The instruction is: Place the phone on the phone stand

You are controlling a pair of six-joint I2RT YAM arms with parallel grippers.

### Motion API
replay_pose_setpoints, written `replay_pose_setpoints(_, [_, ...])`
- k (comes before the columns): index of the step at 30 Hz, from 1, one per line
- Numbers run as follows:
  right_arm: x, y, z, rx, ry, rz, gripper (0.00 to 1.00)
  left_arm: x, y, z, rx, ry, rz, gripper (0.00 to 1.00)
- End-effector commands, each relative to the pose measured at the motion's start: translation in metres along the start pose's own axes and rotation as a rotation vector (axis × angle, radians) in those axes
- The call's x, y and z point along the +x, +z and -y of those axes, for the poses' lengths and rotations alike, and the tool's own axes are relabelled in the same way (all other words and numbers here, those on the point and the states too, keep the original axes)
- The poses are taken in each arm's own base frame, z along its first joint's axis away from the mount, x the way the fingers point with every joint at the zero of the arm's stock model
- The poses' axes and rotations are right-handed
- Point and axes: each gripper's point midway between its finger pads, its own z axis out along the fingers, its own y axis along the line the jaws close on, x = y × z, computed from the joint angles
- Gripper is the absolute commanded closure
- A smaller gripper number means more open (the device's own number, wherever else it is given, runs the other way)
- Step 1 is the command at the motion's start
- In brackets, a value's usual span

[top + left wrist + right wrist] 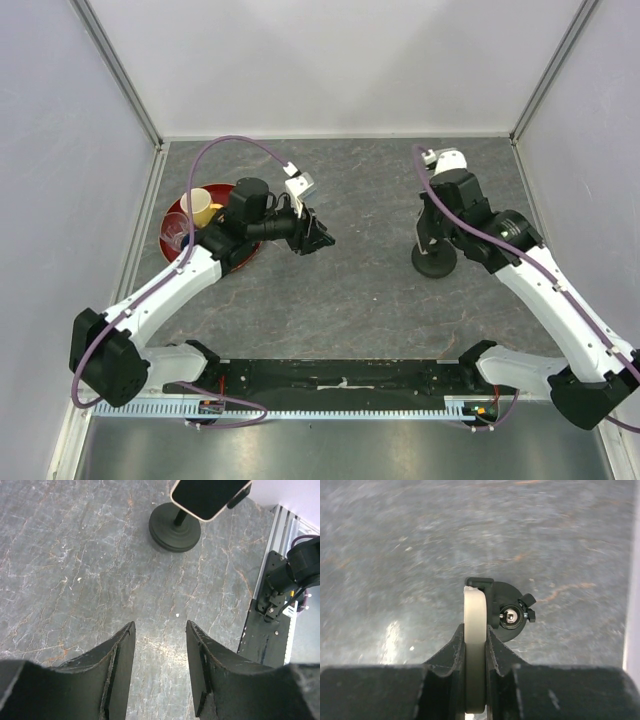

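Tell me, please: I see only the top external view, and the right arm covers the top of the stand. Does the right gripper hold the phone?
Observer: Yes. In the right wrist view, the right gripper is shut on the phone, and the phone's cream edge faces the camera.
Operator: Is the phone at the phone stand?
Observer: Its far end meets the black cradle of the phone stand. Whether it is fully seated, I cannot tell.
Operator: And the left gripper?
Observer: The left wrist view shows the left gripper open and holding nothing.
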Motion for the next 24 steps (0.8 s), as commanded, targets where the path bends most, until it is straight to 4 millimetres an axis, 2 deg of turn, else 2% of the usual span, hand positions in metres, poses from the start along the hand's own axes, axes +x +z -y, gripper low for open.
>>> replay_pose_setpoints(1, [-0.048, -0.043, 0.076, 0.361, 0.245, 0.249, 1.00, -0.021, -0.013, 0.016, 0.019, -0.027, 0.058, 0.49])
replay_pose_setpoints(2, [-0.047, -0.047, 0.086, 0.412, 0.276, 0.253, 1.00, -0.021, -0.014, 0.016, 0.012, -0.035, 0.058, 0.49])
replay_pose_setpoints(6, [-0.022, -0.061, 0.135, 0.656, 0.399, 0.226, 1.00, -0.022, -0.014, 0.018, 0.016, -0.075, 0.056, 0.49])
replay_pose_setpoints(8, [-0.010, -0.066, 0.147, 0.698, 0.450, 0.215, 1.00, -0.023, -0.013, 0.019, 0.016, -0.082, 0.058, 0.49])
replay_pose_setpoints(9, [-0.002, -0.074, 0.159, 0.733, 0.517, 0.226, 1.00, -0.022, -0.013, 0.019, 0.018, -0.090, 0.057, 0.50])
replay_pose_setpoints(11, [0.008, -0.079, 0.166, 0.750, 0.583, 0.225, 1.00, -0.022, -0.013, 0.021, 0.021, -0.094, 0.057, 0.50])
replay_pose_setpoints(12, [0.016, -0.089, 0.173, 0.780, 0.618, 0.233, 1.00, -0.024, -0.013, 0.022, 0.022, -0.098, 0.060, 0.50])
replay_pose_setpoints(14, [0.025, -0.093, 0.176, 0.794, 0.693, 0.255, 1.00, -0.025, -0.014, 0.025, 0.030, -0.097, 0.062, 0.50])
replay_pose_setpoints(18, [0.046, -0.115, 0.183, 0.841, 0.823, 0.304, 1.00, -0.027, -0.014, 0.028, 0.035, -0.109, 0.074, 0.50])
replay_pose_setpoints(23, [0.066, -0.129, 0.188, 0.914, 0.977, 0.354, 1.00, -0.021, -0.009, 0.031, 0.056, -0.141, 0.053, 0.50])
replay_pose_setpoints(24, [0.079, -0.138, 0.193, 0.978, 0.958, 0.333, 1.00, -0.019, -0.007, 0.030, 0.057, -0.147, 0.045, 0.50])
